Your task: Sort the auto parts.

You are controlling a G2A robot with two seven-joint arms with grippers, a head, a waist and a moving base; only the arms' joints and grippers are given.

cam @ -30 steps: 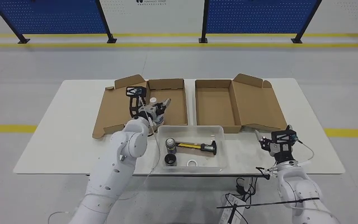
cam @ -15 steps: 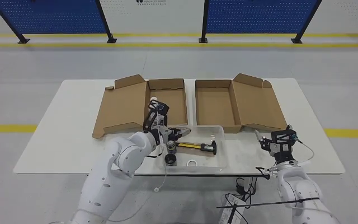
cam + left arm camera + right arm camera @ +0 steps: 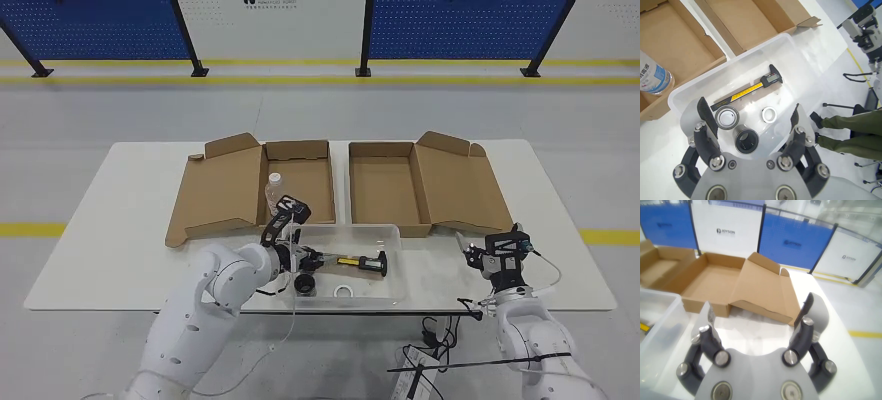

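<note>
Steel bearing in clear bin, near wide-apart, empty left fingers; right fingers apart, empty.

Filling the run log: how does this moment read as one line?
left pincer: open, above bin | right pincer: open, above table | caliper, ring: in bin

I count two cardboard boxes, the left box and the right box, and one clear bin, all on one table. In the bin lie four things: one caliper, one silver bearing, one dark sleeve and one pale ring. One bottle stands in the left box.
</note>
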